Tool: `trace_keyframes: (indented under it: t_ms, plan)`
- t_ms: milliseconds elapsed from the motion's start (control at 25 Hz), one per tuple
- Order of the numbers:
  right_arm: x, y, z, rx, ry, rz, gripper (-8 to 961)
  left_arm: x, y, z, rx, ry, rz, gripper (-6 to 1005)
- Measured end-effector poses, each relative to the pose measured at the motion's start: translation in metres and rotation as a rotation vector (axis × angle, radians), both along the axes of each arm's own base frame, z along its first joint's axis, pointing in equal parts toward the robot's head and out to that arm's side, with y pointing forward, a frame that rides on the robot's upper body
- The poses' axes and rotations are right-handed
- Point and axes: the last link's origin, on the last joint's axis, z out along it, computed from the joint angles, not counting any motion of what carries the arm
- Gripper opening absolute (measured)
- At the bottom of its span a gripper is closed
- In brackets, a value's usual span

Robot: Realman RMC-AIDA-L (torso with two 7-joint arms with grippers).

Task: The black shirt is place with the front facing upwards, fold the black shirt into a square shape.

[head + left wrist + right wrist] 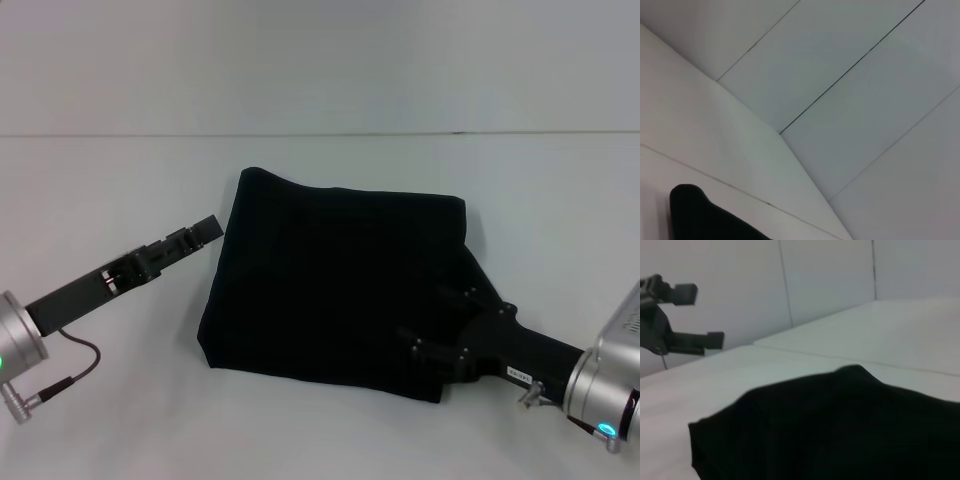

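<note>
Nearest the head camera, at 8 o'clock of the scene, the left arm's silver wrist leads up to the left gripper (203, 231), which hovers just beside the left edge of the black shirt (335, 280) without visibly touching it. Its fingers (702, 340) appear in the right wrist view spread apart, released and holding nothing. At centre, the black shirt lies flat on the white counter (320, 90), folded into a roughly four-sided, slightly skewed block; no print or tag shows on the upward face. One rounded corner of the fabric (695, 212) enters the left wrist view. At 4 o'clock, the right gripper (438, 322) reaches in over the shirt's lower right corner, black against black cloth; it is released, not clenched on the fabric. From the right wrist camera, the shirt (840, 430) fills the foreground as a low, rumpled mound on the counter (900, 335).
</note>
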Motion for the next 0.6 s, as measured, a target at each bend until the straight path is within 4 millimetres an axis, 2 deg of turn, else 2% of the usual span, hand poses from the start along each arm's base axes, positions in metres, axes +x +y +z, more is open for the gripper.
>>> trace_keyframes:
  t_ms: [360,600]
  plan:
    - [0.015,-0.004,0.000,0.011,-0.038,-0.069,930,-0.002,0.000,0.000,-0.017,-0.004,0.008,938]
    - [0.015,-0.011,0.015,0.063,0.046,-0.042,931,-0.005,-0.001,0.002,-0.033,-0.010,0.024,938]
